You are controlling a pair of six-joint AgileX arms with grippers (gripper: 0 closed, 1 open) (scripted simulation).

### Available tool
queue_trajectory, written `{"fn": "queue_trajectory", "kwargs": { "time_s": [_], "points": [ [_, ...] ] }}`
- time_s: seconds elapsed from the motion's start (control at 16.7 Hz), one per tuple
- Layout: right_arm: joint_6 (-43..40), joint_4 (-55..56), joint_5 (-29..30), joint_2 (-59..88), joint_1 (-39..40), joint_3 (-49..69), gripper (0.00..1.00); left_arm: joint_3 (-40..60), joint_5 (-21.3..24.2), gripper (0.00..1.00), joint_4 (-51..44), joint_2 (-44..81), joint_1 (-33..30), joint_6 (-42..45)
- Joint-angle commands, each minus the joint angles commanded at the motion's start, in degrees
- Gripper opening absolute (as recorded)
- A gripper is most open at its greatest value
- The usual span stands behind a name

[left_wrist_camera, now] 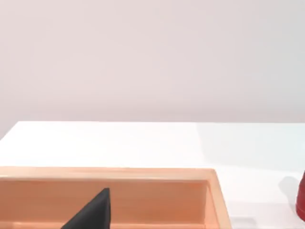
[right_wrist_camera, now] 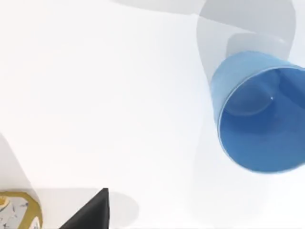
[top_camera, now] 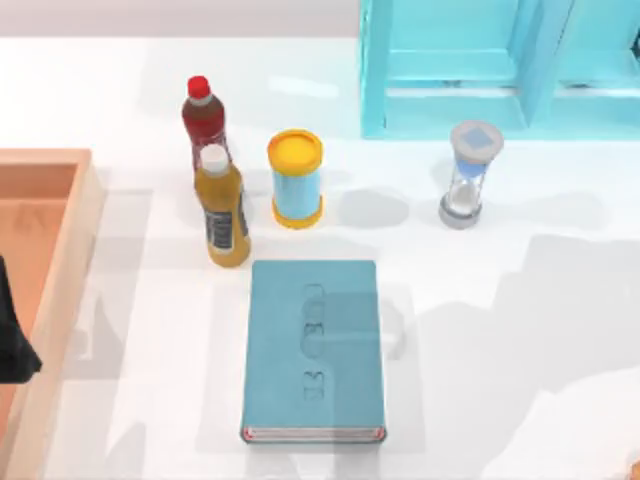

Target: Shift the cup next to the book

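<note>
- The cup (right_wrist_camera: 259, 114) appears in the right wrist view, standing on the white table (top_camera: 500, 330) with its open mouth toward the camera; one side of it is cut off by the frame edge.
- One dark finger (right_wrist_camera: 90, 212) of the right gripper pokes into that same view, apart from the cup and touching nothing; how far the fingers are open cannot be told.
- The book (top_camera: 314, 350) lies flat near the middle of the table, its white page edge toward the front.
- Behind the book stand an orange bottle (top_camera: 222, 210), a red bottle (top_camera: 203, 120), a blue canister (top_camera: 295, 180) and, to the right, an hourglass (top_camera: 470, 175).
- A dark piece of the left arm (top_camera: 12, 340) sits over the wooden tray (top_camera: 85, 230) at the table's left edge.
- One dark finger (left_wrist_camera: 93, 212) of the left gripper shows above the tray; its opening cannot be told.
</note>
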Motion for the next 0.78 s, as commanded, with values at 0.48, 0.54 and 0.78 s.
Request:
{"fn": "queue_trajectory", "kwargs": {
  "time_s": [0.48,0.54,0.78],
  "points": [
    [0.2,17.3,0.1,4.3,-0.1,-12.5,1.0,0.0,0.0,1.0,0.0,0.0,0.0,0.0],
    [0.2,19.1,0.1,4.9,-0.1,-14.0,1.0,0.0,0.0,1.0,0.0,0.0,0.0,0.0],
    [0.2,21.1,0.1,5.5,-0.1,-15.7,1.0,0.0,0.0,1.0,0.0,0.0,0.0,0.0]
  ]
}}
